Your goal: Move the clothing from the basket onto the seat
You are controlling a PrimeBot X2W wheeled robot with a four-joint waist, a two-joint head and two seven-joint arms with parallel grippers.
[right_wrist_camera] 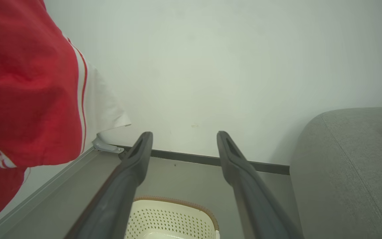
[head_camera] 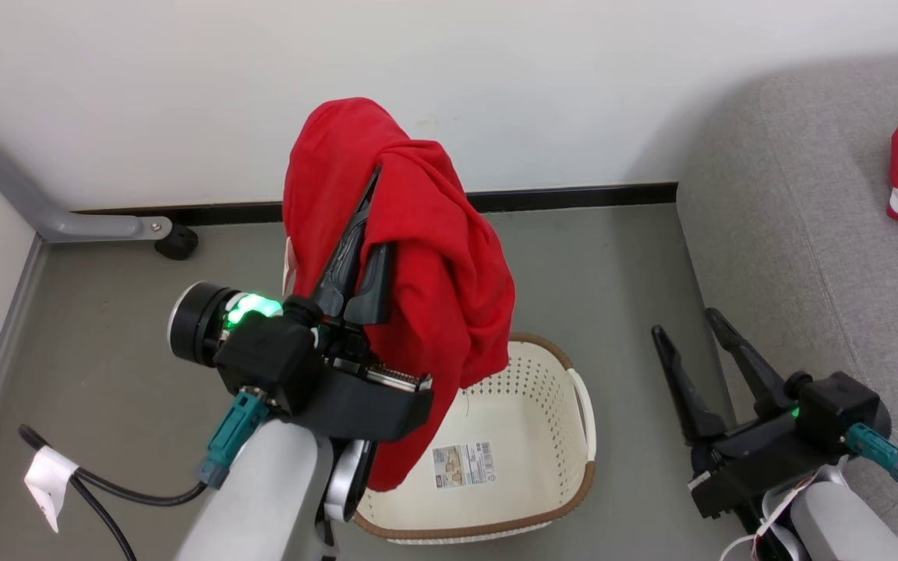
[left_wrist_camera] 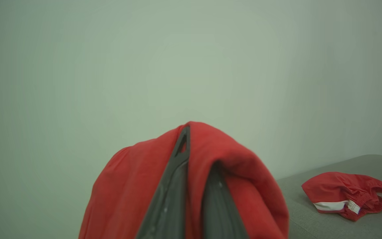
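**A:** While the left jaws are pinched together, what do they have?

**B:** One red garment (head_camera: 418, 257). A fold is nipped between the two dark fingers (head_camera: 349, 257), and the rest drapes over their tips and hangs down either side. The left wrist view looks straight along that nipped fold, where the head view sees it from the side.

**A:** And the basket?

**B:** The basket (head_camera: 531, 389) stands on the floor (head_camera: 106, 351) below the left jaws, with a label sticker (head_camera: 462, 465) on its inner bottom. The garment's lower part hangs across its far left rim in the head view. I cannot tell whether they touch. From the right wrist, its far rim sits low between the right jaws.

**A:** Those are holding something?

**B:** No, they are spread wide around nothing. The seat (head_camera: 792, 195) is just to their right. That wrist view adds the hanging garment's white stripes, up to the left of the jaws.

**A:** The other piece?

**B:** A second garment (left_wrist_camera: 343, 192), red with a white band, lies on the seat well to the right of the left jaws. The head view cuts it off at its edge.
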